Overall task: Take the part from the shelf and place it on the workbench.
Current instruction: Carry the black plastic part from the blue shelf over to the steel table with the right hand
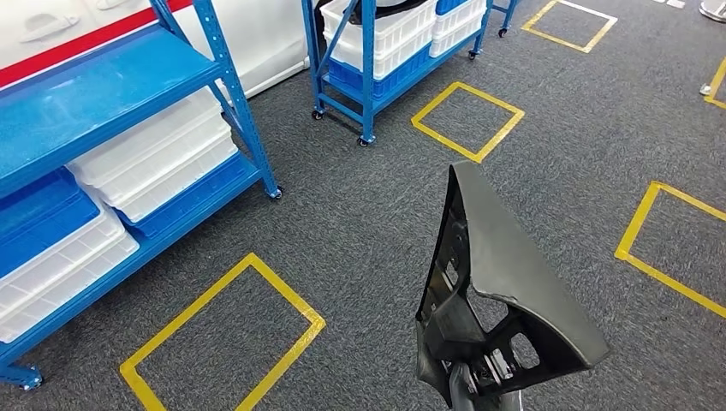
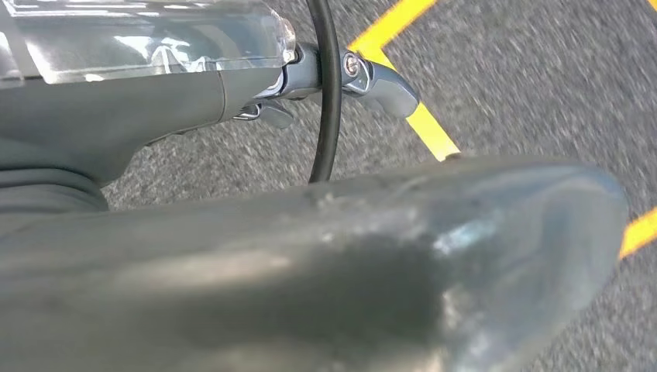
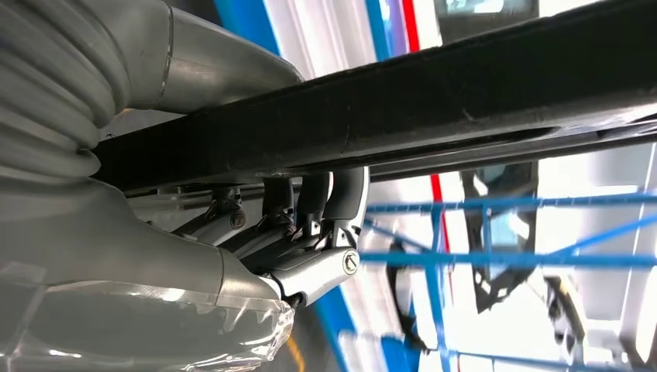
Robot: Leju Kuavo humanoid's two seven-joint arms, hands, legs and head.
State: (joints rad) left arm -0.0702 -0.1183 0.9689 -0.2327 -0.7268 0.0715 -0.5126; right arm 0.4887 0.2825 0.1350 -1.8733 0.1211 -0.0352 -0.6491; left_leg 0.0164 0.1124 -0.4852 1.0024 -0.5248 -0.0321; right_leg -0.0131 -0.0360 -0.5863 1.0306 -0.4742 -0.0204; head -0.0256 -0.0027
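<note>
Head view: carrying step, judged; dark part (image 1: 496,274) off the shelf (image 1: 128,111), raised at lower right of frame above grey floor; workbench yet to be reached.

Left wrist view: left hand (image 2: 341,77), open and not gripping, beside part.

Right wrist view: right hand (image 3: 302,225) gripping part from below.

Grey carpet floor (image 1: 377,214) carries yellow taped squares: one at seven o'clock (image 1: 224,338), one at twelve o'clock (image 1: 467,120), another at three o'clock (image 1: 676,248). A blue shelf rack (image 1: 128,94) stands at nine o'clock, its shelves stacked with white trays (image 1: 154,163). A second wheeled rack (image 1: 368,68) stands at eleven o'clock.
</note>
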